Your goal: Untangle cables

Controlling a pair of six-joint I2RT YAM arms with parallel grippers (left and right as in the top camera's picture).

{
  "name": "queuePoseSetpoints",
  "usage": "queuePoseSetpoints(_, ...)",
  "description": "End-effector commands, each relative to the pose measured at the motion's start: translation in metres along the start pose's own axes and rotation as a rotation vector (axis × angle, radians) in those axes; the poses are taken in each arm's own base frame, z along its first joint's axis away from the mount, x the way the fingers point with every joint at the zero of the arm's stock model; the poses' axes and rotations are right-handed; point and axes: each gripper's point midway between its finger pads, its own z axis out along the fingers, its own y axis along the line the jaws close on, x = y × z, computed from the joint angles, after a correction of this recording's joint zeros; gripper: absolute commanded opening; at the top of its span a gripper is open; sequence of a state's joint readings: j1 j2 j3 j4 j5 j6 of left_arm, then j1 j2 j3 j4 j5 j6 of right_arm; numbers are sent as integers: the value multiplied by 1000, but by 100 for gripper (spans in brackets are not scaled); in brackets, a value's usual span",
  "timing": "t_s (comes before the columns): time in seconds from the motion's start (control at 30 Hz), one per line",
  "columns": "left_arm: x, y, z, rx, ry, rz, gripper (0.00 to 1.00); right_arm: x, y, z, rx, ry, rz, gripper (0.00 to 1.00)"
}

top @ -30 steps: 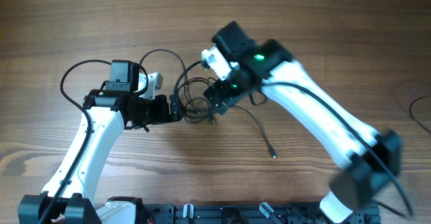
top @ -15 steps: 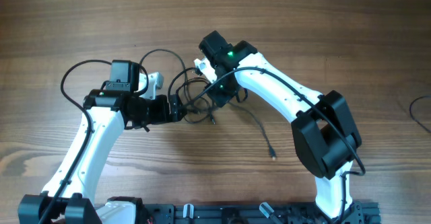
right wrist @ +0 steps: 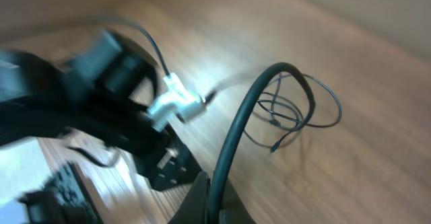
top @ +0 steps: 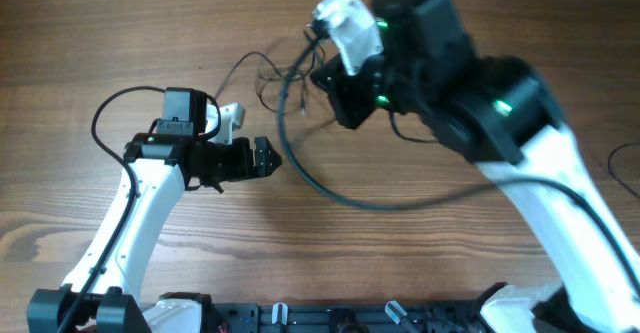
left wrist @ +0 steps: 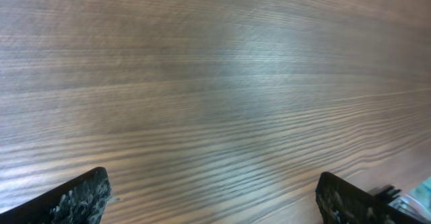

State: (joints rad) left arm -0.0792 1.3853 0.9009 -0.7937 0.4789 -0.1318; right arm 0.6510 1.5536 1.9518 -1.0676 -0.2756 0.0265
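Cables [right wrist: 232,133]: one thick black arc, several thin loops.

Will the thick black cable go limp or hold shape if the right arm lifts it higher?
Probably semi-stiff: the thick black cable leaves the right gripper in a smooth arch without kinking. Likely springy, since it sweeps one broad curve across the table.

Two robot arms [top: 135,198] [top: 560,163], one thick cable [right wrist: 234,133], thin cables [right wrist: 269,104] uncountable
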Motion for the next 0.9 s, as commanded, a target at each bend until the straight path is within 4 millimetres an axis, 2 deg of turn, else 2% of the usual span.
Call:
queuePoseSetpoints(0.0, -9, -27, -3, 149, -39, 61, 100, -17, 24, -43, -78, -112, -8, 4)
queuePoseSetpoints(0.13, -33, -84, -10, 360, -159, 302, 100, -19, 51, -81, -174, -177, -42, 4)
queuePoseSetpoints(0.27, -57, -119, -12, 376, -307, 478, 100, -17, 71, -102, -268, -198, -62, 4)
queuePoseSetpoints(0.4, -73, -122, -7, 264, -399, 522, 98, -16, 93, -130, -361, -248, -100, 4)
queuePoseSetpoints(0.5, -78, -115, -2, 188, -416, 514, 97, -20, 104, -167, -364, -344, -149, 4)
queuePoseSetpoints(0.53, -79, -113, 0, 178, -416, 511, 97, -20, 109, -186, -364, -394, -173, 4)
queuePoseSetpoints(0.57, -80, -112, 2, 172, -416, 509, 96, -19, 114, -204, -363, -437, -198, 4)
queuePoseSetpoints(0.67, -93, -107, 0, 131, -467, 470, 91, -8, 123, -235, -356, -492, -240, 4)
queuePoseSetpoints(0.7, -109, -110, -9, 127, -543, 432, 90, 2, 124, -244, -350, -489, -240, 4)
queuePoseSetpoints(0.77, -128, -127, -27, 187, -653, 413, 91, 15, 119, -246, -317, -459, -215, 4)
queuePoseSetpoints(0.87, -149, -152, -61, 296, -806, 378, 91, 37, 95, -238, -182, -375, -145, 4)
